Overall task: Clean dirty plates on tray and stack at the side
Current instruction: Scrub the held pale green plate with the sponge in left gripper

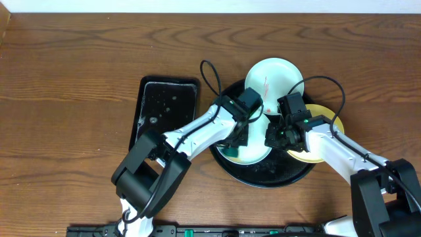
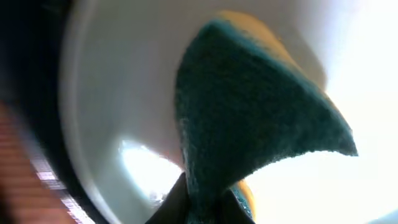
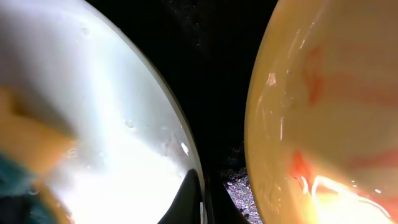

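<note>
Dark wood bench [image 1: 66,99] carries the round tray [image 1: 263,181]; from above, the left hand [image 1: 238,141] presses a green sponge [image 1: 230,151] onto the white plate [image 1: 253,157] lying in it. The right hand [image 1: 273,138] is at that plate's right edge, the yellow plate [image 1: 308,157] lies at the tray's right rim, and the second pale plate [image 1: 275,78] overlaps its far rim. At the left wrist, the left hand [image 2: 208,208] is clamped on the sponge [image 2: 249,112], which bends against the white plate [image 2: 112,93]. At the right wrist, the right hand [image 3: 199,202] has its fingers almost together at the rim of the white plate [image 3: 124,143], though I cannot tell whether they pinch it, and the tray [image 3: 217,74] shows between it and the red-smeared yellow plate [image 3: 336,124].
</note>
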